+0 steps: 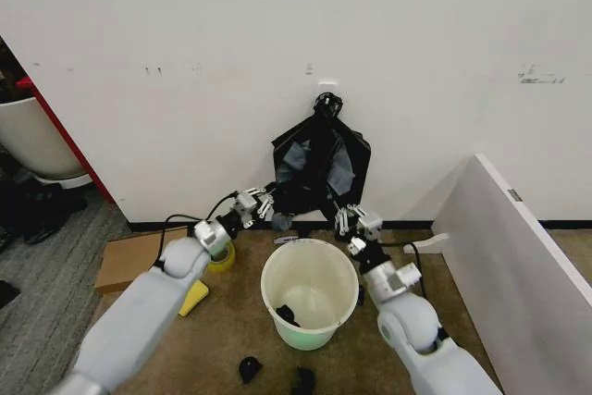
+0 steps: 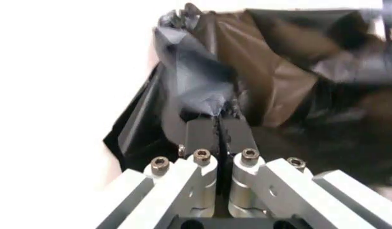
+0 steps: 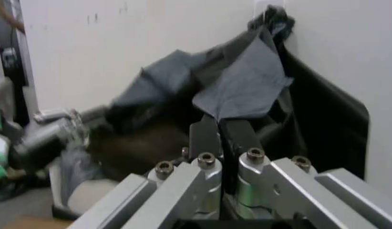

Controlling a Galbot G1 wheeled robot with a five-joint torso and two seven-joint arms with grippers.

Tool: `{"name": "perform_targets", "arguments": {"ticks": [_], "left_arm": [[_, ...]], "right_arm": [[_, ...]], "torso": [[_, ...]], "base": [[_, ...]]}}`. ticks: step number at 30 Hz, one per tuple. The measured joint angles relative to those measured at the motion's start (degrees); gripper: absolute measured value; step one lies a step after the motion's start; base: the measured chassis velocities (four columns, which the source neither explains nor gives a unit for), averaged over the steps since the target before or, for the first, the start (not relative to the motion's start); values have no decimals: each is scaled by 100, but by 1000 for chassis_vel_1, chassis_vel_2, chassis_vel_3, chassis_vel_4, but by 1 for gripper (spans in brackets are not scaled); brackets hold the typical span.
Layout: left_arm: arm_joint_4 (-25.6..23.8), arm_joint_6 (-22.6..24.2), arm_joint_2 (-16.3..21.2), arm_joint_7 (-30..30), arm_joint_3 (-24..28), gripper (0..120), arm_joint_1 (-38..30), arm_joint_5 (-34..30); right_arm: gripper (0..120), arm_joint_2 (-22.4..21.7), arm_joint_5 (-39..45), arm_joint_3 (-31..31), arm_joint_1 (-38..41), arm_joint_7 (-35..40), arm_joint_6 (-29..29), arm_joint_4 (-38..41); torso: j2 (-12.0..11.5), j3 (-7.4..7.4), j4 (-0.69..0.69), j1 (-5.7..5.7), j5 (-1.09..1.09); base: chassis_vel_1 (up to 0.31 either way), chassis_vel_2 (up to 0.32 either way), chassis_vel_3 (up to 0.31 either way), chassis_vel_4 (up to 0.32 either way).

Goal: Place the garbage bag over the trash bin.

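The garbage bag (image 1: 299, 162) is the loose, shiny front sheet of black plastic on the wall, above and behind the trash bin (image 1: 310, 242). It hangs in front of a flat black bundle (image 1: 357, 150) knotted at the top on a wall hook. My left gripper (image 1: 268, 206) is shut on a fold at the bag's lower left edge (image 2: 202, 81), fingers (image 2: 199, 131) pinched together. My right gripper (image 1: 350, 220) is shut on a fold at its lower right (image 3: 247, 86). The cream-white bin stands upright on the floor between both arms, with a small black lump (image 1: 285, 314) inside.
Two small black lumps (image 1: 250, 369) lie on the carpet before the bin. A cardboard box (image 1: 139, 256), a yellow tape roll (image 1: 222, 259) and a yellow piece (image 1: 194, 301) sit at the left. A white panel (image 1: 518, 256) slants along the right. A large white tub (image 1: 37, 141) is at far left.
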Motion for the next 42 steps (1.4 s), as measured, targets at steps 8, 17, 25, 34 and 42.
{"name": "perform_targets", "arguments": {"ticks": [8, 17, 25, 34, 42], "left_arm": [[-1187, -255, -134, -396, -181, 0, 1490, -42], [-2414, -535, -477, -647, -1110, 0, 2662, -108], [-2623, -453, -514, 169, -1308, 0, 2818, -946], [-2073, -276, -886, 475, -920, 0, 2594, -1164], [-1415, -279, -1127, 649, -839, 0, 2426, -1129]], "right_arm": [[0, -232, -1381, -197, -999, 926, 80, 518], [0, -168, -2342, -108, -1901, 1401, 558, 1160], [0, -41, -1968, 15, -2270, 1158, 579, 1714], [0, 92, -1576, 180, -1778, 947, 761, 980], [0, 210, -1043, 179, -1192, 725, 856, 399]], "torso": [[0, 0, -2, 0, -5], [0, 0, -1, -1, -3], [0, 1, -1, 0, -3], [-1, 2, -2, 1, -2], [-2, 2, -1, 1, -3]], "base": [[0, 0, 0, 0], [0, 0, 0, 0], [0, 0, 0, 0], [0, 0, 0, 0], [0, 0, 0, 0]]}}
